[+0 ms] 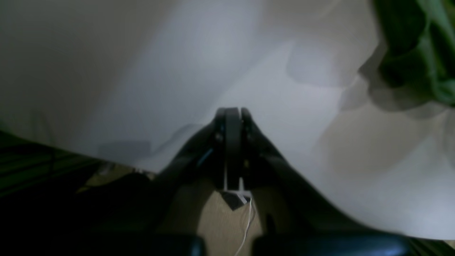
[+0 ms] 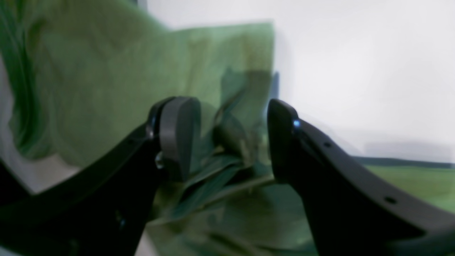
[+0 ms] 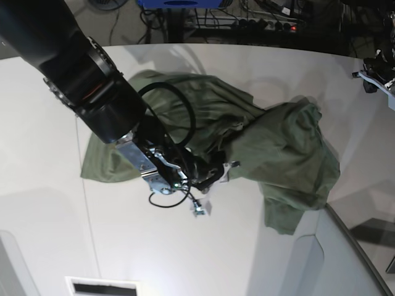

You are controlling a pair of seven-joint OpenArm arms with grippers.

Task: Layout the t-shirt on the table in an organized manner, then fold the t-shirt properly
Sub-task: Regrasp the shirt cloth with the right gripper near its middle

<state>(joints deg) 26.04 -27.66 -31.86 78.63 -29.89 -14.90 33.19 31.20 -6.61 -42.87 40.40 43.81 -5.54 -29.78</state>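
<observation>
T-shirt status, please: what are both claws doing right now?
Left gripper shut, empty, over bare table. Right gripper open, straddling bunched t-shirt fabric. Shirt crumpled, not laid out. Nothing in the way.

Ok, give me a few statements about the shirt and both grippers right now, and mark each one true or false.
1. The t-shirt lies flat and neatly spread. False: it is crumpled in a heap on the table.
2. The left gripper is shut with nothing between its jaws. True.
3. The right gripper has its jaws apart over green cloth. True.
4. The left gripper is clamped on the shirt. False: only bare table lies beneath it, with the shirt off to one side.
</observation>
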